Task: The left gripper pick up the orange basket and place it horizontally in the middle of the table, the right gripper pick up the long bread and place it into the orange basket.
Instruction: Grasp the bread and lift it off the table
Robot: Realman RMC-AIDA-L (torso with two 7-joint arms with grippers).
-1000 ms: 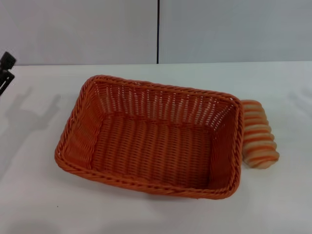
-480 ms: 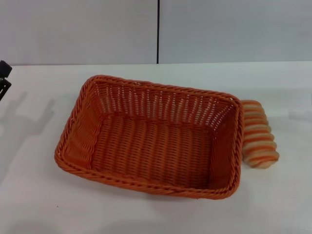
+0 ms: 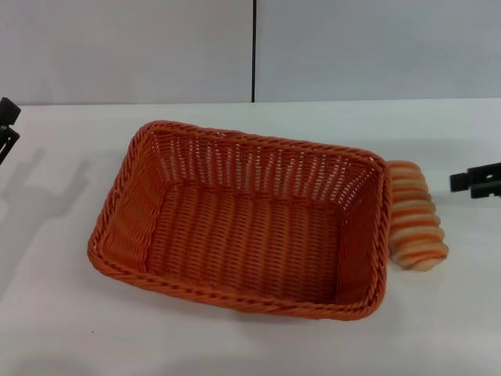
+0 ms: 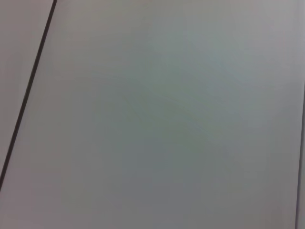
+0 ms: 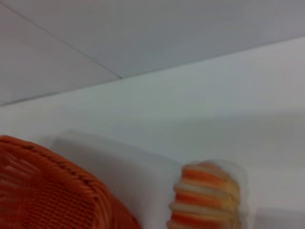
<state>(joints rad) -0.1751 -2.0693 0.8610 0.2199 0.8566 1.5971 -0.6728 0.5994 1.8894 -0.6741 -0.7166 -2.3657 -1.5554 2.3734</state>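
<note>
The orange basket (image 3: 243, 219) sits lengthwise across the middle of the white table (image 3: 70, 313), with nothing inside it. The long bread (image 3: 415, 215), striped orange and cream, lies on the table just off the basket's right end. My right gripper (image 3: 475, 181) enters at the right edge, a little right of the bread and apart from it. At the left edge only a tip of my left gripper (image 3: 7, 125) shows, well away from the basket. In the right wrist view the long bread (image 5: 205, 198) lies beside a corner of the orange basket (image 5: 52, 191).
A pale grey wall (image 3: 125, 47) with a dark vertical seam (image 3: 254, 51) stands behind the table. The left wrist view holds only the wall (image 4: 167, 119) and its seam.
My right gripper has come into view at the right edge, near the bread. The left gripper has barely moved at the left edge. Basket and bread have not moved.
</note>
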